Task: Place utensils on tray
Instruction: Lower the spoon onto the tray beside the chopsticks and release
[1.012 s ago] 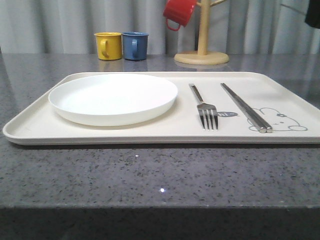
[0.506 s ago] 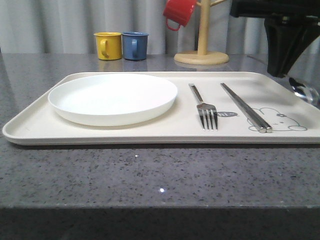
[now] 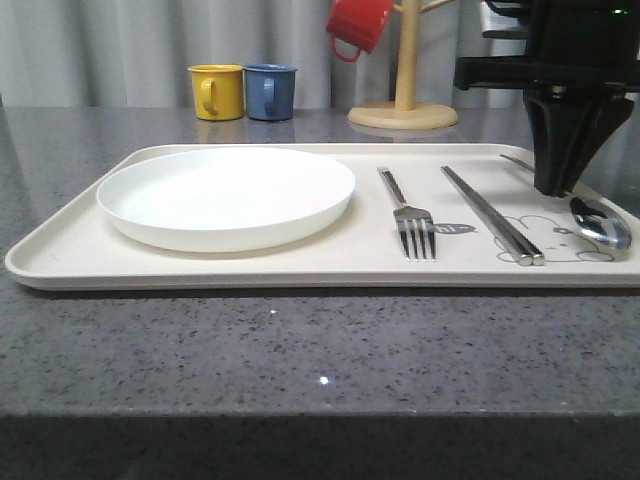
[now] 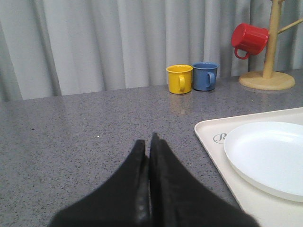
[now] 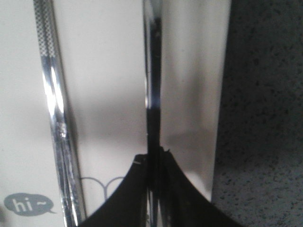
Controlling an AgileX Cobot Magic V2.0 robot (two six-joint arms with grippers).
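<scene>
Right gripper [image 3: 556, 185] pinches the spoon [image 3: 600, 220] by its handle, bowl low over the tray [image 3: 300, 262] beside the chopsticks [image 3: 492, 214], at the rabbit drawing. Best practice: settle it flat and parallel, then release. Left gripper [image 4: 147, 146] is pressed together, off-tray.

grey speckled counter [image 3: 300, 350] under my grippers, cream tray [image 3: 300, 262] below my right one, yellow mug [image 3: 217, 91], blue mug [image 3: 270, 91], wooden mug tree [image 3: 404, 105] beyond
</scene>
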